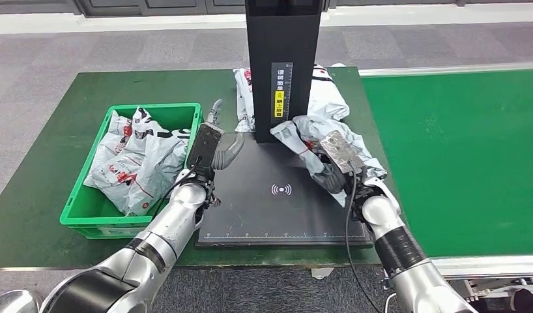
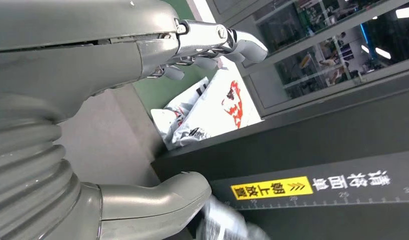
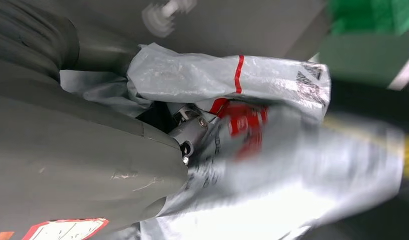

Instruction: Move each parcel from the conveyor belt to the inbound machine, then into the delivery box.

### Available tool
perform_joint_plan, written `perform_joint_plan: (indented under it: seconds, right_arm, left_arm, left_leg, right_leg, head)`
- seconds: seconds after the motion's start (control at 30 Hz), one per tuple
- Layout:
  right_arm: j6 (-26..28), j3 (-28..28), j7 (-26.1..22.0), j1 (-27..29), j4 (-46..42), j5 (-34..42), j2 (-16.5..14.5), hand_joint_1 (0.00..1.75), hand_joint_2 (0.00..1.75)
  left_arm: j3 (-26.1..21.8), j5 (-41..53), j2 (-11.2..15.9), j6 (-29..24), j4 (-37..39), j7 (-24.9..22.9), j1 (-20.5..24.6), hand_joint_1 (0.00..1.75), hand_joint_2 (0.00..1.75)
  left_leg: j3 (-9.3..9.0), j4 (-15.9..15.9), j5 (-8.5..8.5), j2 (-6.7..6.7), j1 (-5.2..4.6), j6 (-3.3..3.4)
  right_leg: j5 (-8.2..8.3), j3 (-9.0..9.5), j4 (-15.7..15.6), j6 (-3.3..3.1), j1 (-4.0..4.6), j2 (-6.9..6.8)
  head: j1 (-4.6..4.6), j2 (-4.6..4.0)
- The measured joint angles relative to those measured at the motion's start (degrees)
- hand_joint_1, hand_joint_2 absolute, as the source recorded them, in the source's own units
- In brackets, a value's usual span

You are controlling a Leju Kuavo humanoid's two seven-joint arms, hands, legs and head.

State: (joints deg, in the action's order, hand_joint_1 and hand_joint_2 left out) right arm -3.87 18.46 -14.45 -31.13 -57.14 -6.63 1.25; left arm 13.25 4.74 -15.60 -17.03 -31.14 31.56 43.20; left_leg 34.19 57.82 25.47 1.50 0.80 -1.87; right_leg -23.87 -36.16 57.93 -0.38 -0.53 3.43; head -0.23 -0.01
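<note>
My right hand [image 1: 332, 166] grips a crumpled grey and white parcel [image 1: 309, 135] with red print, held over the black scanner plate [image 1: 277, 208] of the inbound machine, close to its black upright column [image 1: 281, 59]. In the right wrist view the parcel [image 3: 272, 150] wraps around my fingers [image 3: 190, 130]. My left hand [image 1: 215, 145] hovers empty at the plate's left edge, fingers apart, between the green box [image 1: 81, 218] and the column. The left wrist view shows its thumb [image 2: 157, 202] and fingers [image 2: 217, 42] spread, with another parcel [image 2: 212, 107] beyond.
Several parcels [image 1: 137, 163] lie in the green delivery box. More parcels [image 1: 329, 98] lie behind the column on the dark green table [image 1: 42, 117]. The green conveyor belt [image 1: 459, 150] runs along the right. Grey floor lies beyond the table.
</note>
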Motion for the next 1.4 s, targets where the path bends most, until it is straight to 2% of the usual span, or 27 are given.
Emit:
perform_joint_plan:
  seconds: [0.2,0.4,0.43,0.5,0.53,0.57,0.63,0.77,0.97,1.07,1.3,1.4]
  right_arm:
    - [0.1,3.9,0.2,-4.2,0.1,0.7,-3.4,1.75,1.75]
    - [0.1,5.2,0.2,-6.1,1.3,1.2,-5.3,1.75,1.75]
    - [0.1,5.4,0.2,-6.2,1.5,1.2,-5.5,1.53,1.75]
    - [0.1,5.6,0.4,-6.4,1.9,1.2,-5.9,0.65,1.75]
    - [0.0,5.7,0.7,-6.5,2.1,1.2,-6.1,0.22,1.31]
    - [0.0,5.7,1.2,-6.6,2.2,1.1,-6.3,0.0,0.87]
    - [-0.2,5.9,2.3,-6.7,3.0,0.8,-6.7,0.0,0.0]
    - [-0.3,6.5,2.1,-6.9,6.2,0.5,-7.0,0.0,0.0]
    - [-0.9,6.9,-1.5,-6.5,9.6,-0.8,-6.9,0.0,0.0]
    - [-0.8,7.5,-3.4,-6.1,10.5,-1.4,-6.8,0.0,0.0]
    - [-0.8,7.7,-4.5,-6.0,11.7,-1.4,-6.7,0.0,0.0]
    - [-0.9,7.8,-7.2,-5.7,11.6,0.2,-6.7,0.0,0.0]
  left_arm:
    - [0.0,-0.6,-0.1,0.0,0.2,0.2,1.3,0.0,1.75]
    - [0.0,-1.0,0.0,0.0,0.3,0.5,1.7,0.0,1.75]
    - [0.0,-1.0,0.0,0.0,0.3,0.5,1.7,0.0,1.75]
    - [0.0,-1.0,0.0,0.0,0.3,0.5,1.8,0.0,1.75]
    - [0.0,-1.0,0.0,0.0,0.3,0.4,1.8,0.0,1.75]
    - [0.0,-0.9,0.0,0.0,0.3,0.4,1.8,0.0,1.75]
    - [0.0,-0.7,0.0,-0.2,0.3,0.1,1.8,0.0,1.75]
    - [0.0,-0.1,0.2,-1.4,0.1,-0.2,1.8,0.0,1.75]
    - [0.0,1.6,0.7,-3.1,0.0,0.2,1.8,0.0,1.75]
    - [0.0,2.0,0.9,-3.2,0.0,0.5,1.8,0.0,1.75]
    - [0.0,2.1,1.2,-3.2,0.0,0.5,1.7,0.0,1.75]
    - [0.0,2.6,1.2,-3.2,0.1,0.4,1.8,0.0,1.75]
  left_leg:
    - [0.17,0.1,-0.15,0.38,-0.13,0.23]
    - [0.36,0.2,-0.22,0.67,-0.22,0.34]
    - [0.38,0.2,-0.22,0.7,-0.24,0.35]
    - [0.41,0.2,-0.22,0.74,-0.26,0.36]
    - [0.41,0.2,-0.22,0.76,-0.26,0.36]
    - [0.42,0.3,-0.22,0.77,-0.27,0.37]
    - [0.43,0.3,-0.21,0.77,-0.27,0.37]
    - [0.45,0.3,-0.21,0.82,-0.27,0.37]
    - [0.45,0.3,-0.22,0.83,-0.27,0.37]
    - [0.46,0.3,-0.22,0.83,-0.27,0.37]
    - [0.46,0.3,-0.22,0.83,-0.27,0.37]
    - [0.45,0.3,-0.22,0.83,-0.27,0.37]
  right_leg:
    - [0.03,0.01,0.0,0.08,-0.11,-0.4]
    - [0.03,0.01,0.0,0.12,-0.12,-0.71]
    - [0.02,0.0,0.0,0.13,-0.12,-0.74]
    - [0.02,0.0,0.0,0.14,-0.12,-0.79]
    - [0.02,0.0,0.0,0.14,-0.12,-0.8]
    - [0.01,0.0,0.0,0.14,-0.12,-0.81]
    - [0.01,0.0,0.0,0.14,-0.12,-0.82]
    - [0.01,0.0,0.0,0.14,-0.12,-0.89]
    - [0.01,-0.01,0.0,0.14,-0.12,-0.9]
    - [0.01,-0.02,0.0,0.14,-0.12,-0.9]
    - [0.01,-0.02,0.0,0.14,-0.12,-0.9]
    - [0.01,-0.03,0.0,0.14,-0.12,-0.9]
  head:
    - [-0.01,-0.01]
    - [-0.01,-0.01]
    - [-0.01,-0.02]
    - [-0.01,-0.01]
    - [-0.01,-0.01]
    - [-0.01,-0.01]
    - [-0.01,-0.01]
    - [-0.01,0.0]
    - [-0.01,-0.02]
    - [-0.01,-0.01]
    - [-0.01,-0.01]
    - [-0.01,-0.01]
